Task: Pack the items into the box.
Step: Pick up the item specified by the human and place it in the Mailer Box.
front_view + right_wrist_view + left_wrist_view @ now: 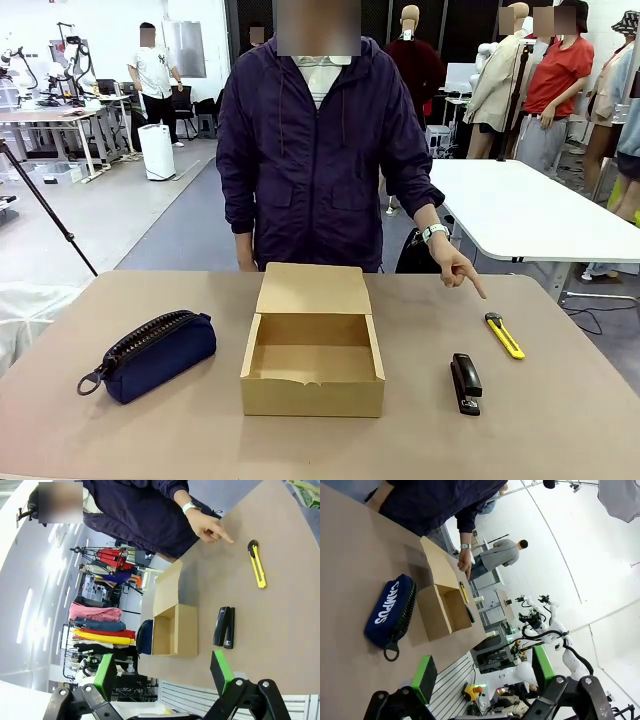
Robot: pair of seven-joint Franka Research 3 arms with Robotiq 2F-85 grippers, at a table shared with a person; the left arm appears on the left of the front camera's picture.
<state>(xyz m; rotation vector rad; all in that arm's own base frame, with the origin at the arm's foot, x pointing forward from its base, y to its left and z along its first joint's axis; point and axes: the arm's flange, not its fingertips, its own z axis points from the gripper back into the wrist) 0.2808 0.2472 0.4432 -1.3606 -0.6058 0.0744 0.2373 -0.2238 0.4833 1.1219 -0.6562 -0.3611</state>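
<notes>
Status: nothing packed yet, whole job left. Table [560,420] carries everything, all of it lying flat and apart from each other. The person stands at the far edge, one hand [458,268] out with the index finger aimed down toward the yellow tool, above it and not touching; reads to me as a cue for which item goes first, but that's a guess. The box [312,398] sits mid-table, flap lid swung open and lying back toward the person, inside bare as far as the front view shows, so it's ready to load with no lid work needed. Navy pouch [155,355] lies to the box's left, zipped, ring pull at its near end; part of the load too. Left gripper [482,672] has its jaws spread wide with nothing between the green pads, hanging above the table on the pouch side and well back from the items. Right gripper [162,672] is the same: fully spread, empty, up off the table with the stapler ahead of it. Stapler [465,383] lies closed just right of the box's near corner, long axis running roughly toward the person. Yellow tool [505,335] lies farther right and farther back, angled, dark end toward the person. These two items sit on the right arm's side, so I'd expect two picks from there.
</notes>
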